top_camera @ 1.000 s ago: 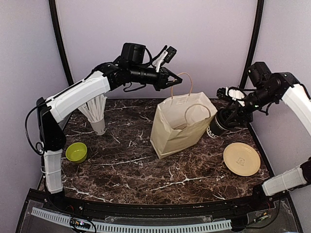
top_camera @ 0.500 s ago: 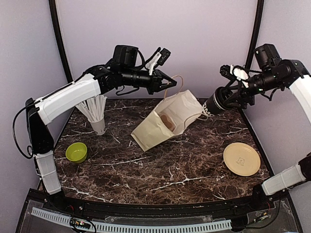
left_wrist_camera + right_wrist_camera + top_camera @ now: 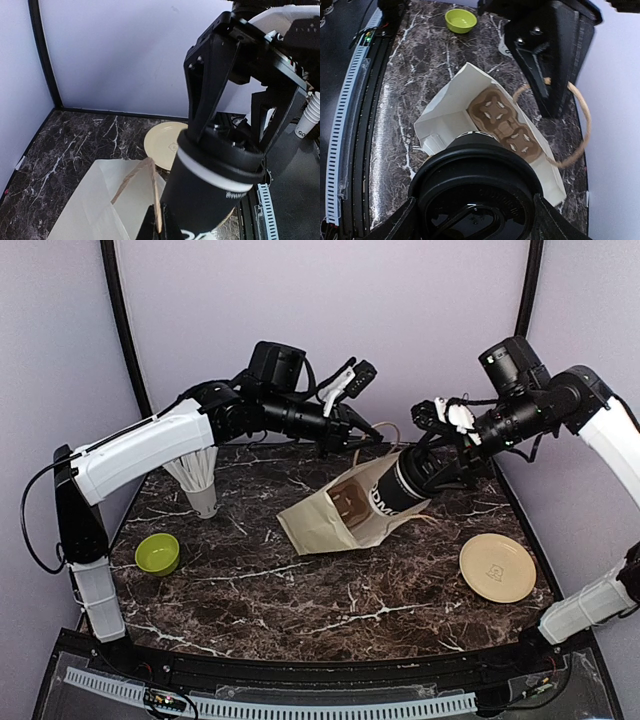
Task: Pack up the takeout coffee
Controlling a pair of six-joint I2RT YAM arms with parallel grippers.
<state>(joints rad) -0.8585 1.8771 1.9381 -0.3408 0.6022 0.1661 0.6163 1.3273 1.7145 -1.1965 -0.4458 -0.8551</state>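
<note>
Top external view: coffee reaches the bag mouth

1. Takeout coffee (image 3: pixel 390 493): tipped nearly onto its side above table centre, with the base toward 9 o'clock and the lid toward 3 o'clock. A second ago it hung outside the bag, at the bag's 3 o'clock. Now its base sits at the open mouth, seemingly just past the rim.
2. Right gripper (image 3: pixel 432 466): fingers clamped around the lid end of the cup.
3. Left gripper (image 3: pixel 372 433): closed on the handle (image 3: pixel 587 120), pinching it up at the bag's 12 o'clock.
4. Paper bag (image 3: pixel 320 525): upright a second ago, now tilted with its mouth facing 3 o'clock and a bottom corner on the marble. You can take it that loading is well begun, though the cup is not yet seated.
5. Edges: the mouth rim is soft paper. Right wrist view shows the cup lined up on the opening, with a brown card floor visible inside. Watch the rim nearest the cup for snagging.
6. Open room: there is bare table (image 3: pixel 300 605) at the bag's 6 o'clock. The plate (image 3: pixel 497 567) at 4 o'clock, the lime-green bowl (image 3: pixel 158 553) at 8 o'clock and the cup of straws (image 3: pixel 202 485) at 10 o'clock all lie well apart from your path.
</note>
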